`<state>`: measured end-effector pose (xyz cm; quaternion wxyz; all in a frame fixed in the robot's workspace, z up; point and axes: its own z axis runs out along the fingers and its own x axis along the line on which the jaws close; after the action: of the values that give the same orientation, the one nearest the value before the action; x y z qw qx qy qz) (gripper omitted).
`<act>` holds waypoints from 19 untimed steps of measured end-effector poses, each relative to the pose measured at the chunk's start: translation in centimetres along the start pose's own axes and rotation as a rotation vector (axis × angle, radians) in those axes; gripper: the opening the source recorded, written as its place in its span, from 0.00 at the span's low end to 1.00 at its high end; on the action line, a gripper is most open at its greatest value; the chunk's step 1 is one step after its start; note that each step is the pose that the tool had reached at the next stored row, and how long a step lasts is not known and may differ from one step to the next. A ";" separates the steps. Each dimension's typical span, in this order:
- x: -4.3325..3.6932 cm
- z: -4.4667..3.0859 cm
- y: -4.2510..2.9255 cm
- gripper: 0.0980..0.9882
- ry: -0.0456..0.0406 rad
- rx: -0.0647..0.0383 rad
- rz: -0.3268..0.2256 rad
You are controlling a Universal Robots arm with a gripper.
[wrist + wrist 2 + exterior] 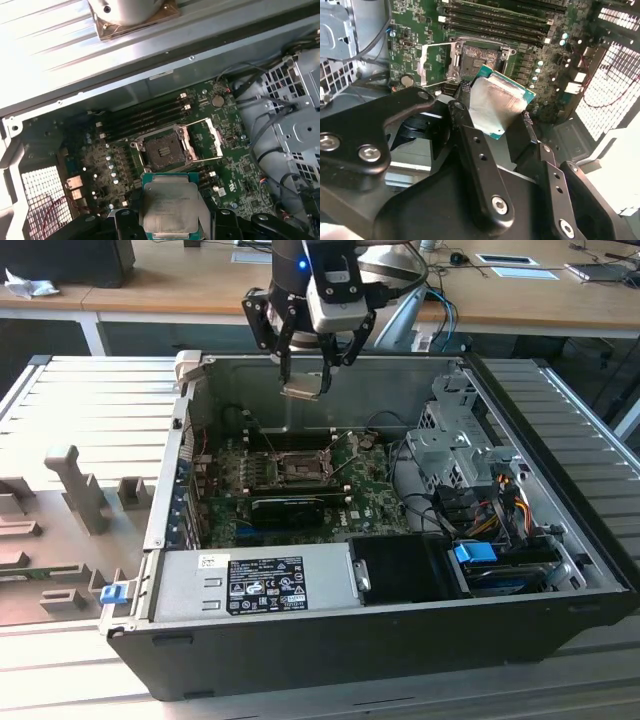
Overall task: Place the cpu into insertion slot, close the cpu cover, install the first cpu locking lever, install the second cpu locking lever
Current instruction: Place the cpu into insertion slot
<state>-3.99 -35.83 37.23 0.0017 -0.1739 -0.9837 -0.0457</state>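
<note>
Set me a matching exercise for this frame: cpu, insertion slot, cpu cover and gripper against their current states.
Things:
1. cpu
2. insertion slot
3. cpu cover
4. gripper

States:
A. hinged open beside its frame
B. shut on its load
C. held in the air above the green board
D. empty and uncovered

Pairs: 1-C, 2-D, 3-A, 4-B

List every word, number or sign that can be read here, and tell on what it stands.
Nothing can be read.
Black label on the power supply: too small.
White sticker beside it: too small.
Top of the cpu: faint marks, blurred.
Green circuit board: white marks, blurred.
</note>
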 end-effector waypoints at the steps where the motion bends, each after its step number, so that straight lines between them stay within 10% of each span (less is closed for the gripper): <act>1: 0.00 0.00 0.00 0.48 -0.0012 0.000 0.013; 19: -0.01 0.17 -0.01 0.48 -0.0213 -0.004 0.237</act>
<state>-3.98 -35.82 37.06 -0.0037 -0.2895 -0.9561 -0.0456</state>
